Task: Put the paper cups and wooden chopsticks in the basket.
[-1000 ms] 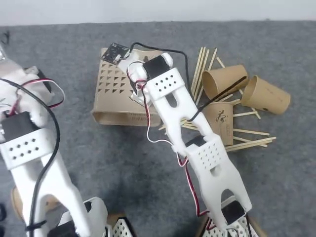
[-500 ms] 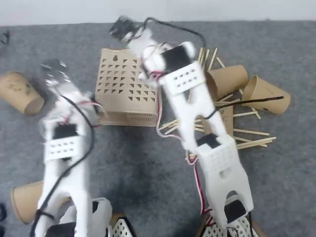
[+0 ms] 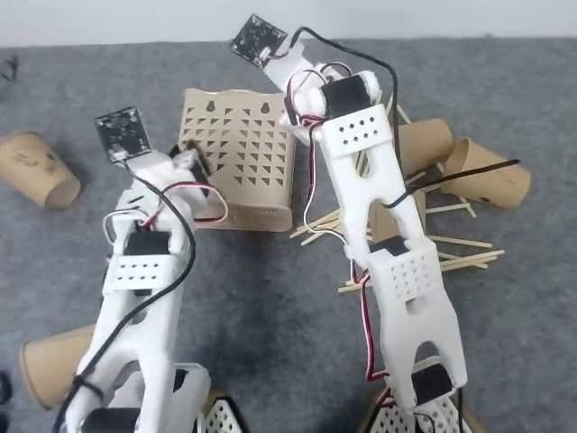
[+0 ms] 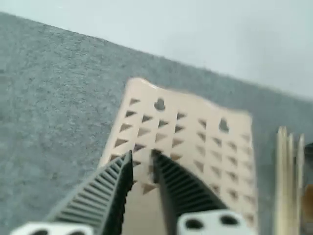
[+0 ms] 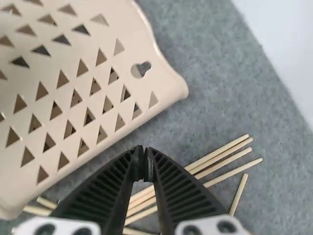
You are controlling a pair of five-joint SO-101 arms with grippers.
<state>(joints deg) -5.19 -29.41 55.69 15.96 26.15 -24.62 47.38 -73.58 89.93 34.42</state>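
High view: the beige basket (image 3: 239, 153) lies tipped on the grey felt-like table cover (image 3: 270, 298), with a wall of triangle cut-outs facing up. The left arm (image 3: 144, 271) reaches from the near edge to the basket's left side, its wrist bent over that edge. The right arm (image 3: 397, 271) runs from the near right, stretched diagonally, with its wrist above the basket's far right corner. One paper cup (image 3: 36, 170) lies on its side well left of the basket. A second paper cup (image 3: 50, 370) sits at the near left, partly under the left arm. A third paper cup (image 3: 424, 142) and a fourth paper cup (image 3: 487, 173) lie on their sides to the right. A fifth paper cup (image 3: 401, 216) is partly hidden by the right arm. Wooden chopsticks (image 3: 455, 262) are scattered on the cover around these right-hand cups, none of them in the basket. Left wrist view: the left gripper (image 4: 142, 157) has its fingers a narrow gap apart with nothing between them, tips close before the basket's perforated wall; whether they touch it is unclear. Right wrist view: the right gripper (image 5: 143, 159) has its fingertips pressed together and empty, poised over chopsticks just beside the basket's corner.
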